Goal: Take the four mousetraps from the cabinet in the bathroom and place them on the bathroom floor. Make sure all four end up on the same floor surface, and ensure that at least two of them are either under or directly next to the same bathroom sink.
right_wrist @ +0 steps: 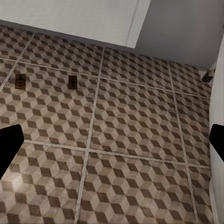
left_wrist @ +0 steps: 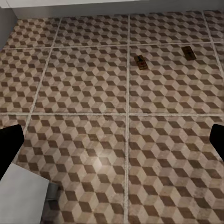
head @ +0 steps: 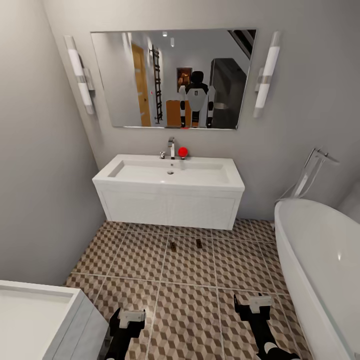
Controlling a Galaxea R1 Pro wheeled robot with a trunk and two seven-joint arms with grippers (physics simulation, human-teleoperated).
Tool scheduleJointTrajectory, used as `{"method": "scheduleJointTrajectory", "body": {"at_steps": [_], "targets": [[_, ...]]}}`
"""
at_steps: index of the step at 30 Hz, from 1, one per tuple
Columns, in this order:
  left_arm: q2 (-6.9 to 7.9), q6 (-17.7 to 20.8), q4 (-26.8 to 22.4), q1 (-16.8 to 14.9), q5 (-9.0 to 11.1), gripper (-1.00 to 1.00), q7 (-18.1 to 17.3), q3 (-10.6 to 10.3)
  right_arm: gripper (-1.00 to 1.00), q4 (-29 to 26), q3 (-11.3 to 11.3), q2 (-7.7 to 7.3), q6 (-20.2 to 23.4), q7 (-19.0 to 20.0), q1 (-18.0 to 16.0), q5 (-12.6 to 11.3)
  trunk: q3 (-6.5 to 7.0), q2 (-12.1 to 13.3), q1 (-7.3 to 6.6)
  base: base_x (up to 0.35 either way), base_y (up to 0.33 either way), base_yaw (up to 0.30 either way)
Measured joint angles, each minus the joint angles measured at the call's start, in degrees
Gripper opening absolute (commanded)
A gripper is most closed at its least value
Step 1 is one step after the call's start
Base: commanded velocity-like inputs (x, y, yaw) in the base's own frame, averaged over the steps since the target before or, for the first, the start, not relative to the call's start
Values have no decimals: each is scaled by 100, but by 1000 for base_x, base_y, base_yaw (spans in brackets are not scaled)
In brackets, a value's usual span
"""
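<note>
Lying flat on cube-print floor tiles (head: pixel 130 260): 2 mousetraps (head: pixel 173 246) (head: pixel 198 243), before white boxy sink (head: pixel 170 200). Oval tub (head: pixel 320 260) at right. Left gripper (head: pixel 131 316), right gripper (head: pixel 255 303): spread, empty.

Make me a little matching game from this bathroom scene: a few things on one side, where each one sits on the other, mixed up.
Things:
1. mousetraps
2. red ball
3. tub
4. mirror

Places:
A. on the wall above the sink
B. along the right side of the room
C. on the patterned floor in front of the sink
D. on the sink's back edge, beside the tap

Pairs: 1-C, 2-D, 3-B, 4-A
</note>
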Motion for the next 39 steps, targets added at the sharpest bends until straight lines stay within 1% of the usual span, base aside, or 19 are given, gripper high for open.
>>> {"method": "scheduleJointTrajectory", "body": {"at_steps": [39], "targets": [[-16, 9, 1, 4, 0, 100, -3, 4, 100, 0, 0, 8, 0, 0, 3, -1, 704, 1569, -859, 0, 0, 0]]}}
